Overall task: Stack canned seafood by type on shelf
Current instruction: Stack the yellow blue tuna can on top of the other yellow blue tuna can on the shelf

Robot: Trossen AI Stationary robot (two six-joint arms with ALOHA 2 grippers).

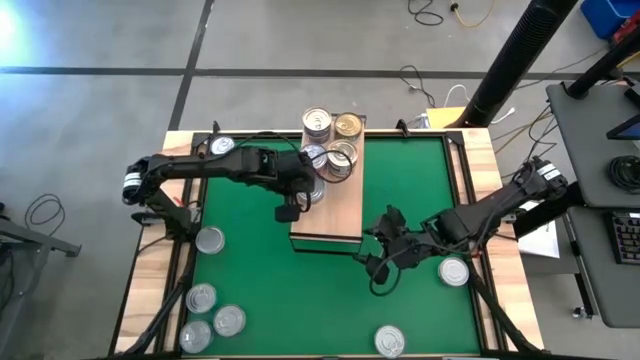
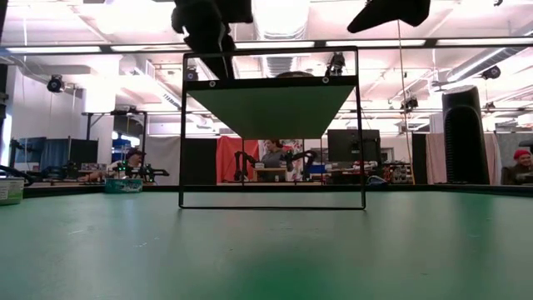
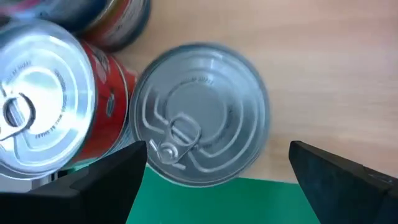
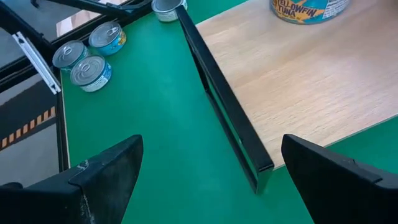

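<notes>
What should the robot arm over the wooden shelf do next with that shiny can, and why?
Probably leave it on the shelf and move away. The left gripper is open, its dark fingers on either side of a silver-topped round tin at the light-wood shelf's edge, not touching it. The right gripper waits open over the green mat.

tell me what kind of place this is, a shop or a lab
Most likely a robotics lab, not a shop: the low view shows people at workbenches under open ceilings, the high view shows cables on a bare floor, and the green table sits in a camera rig.
</notes>
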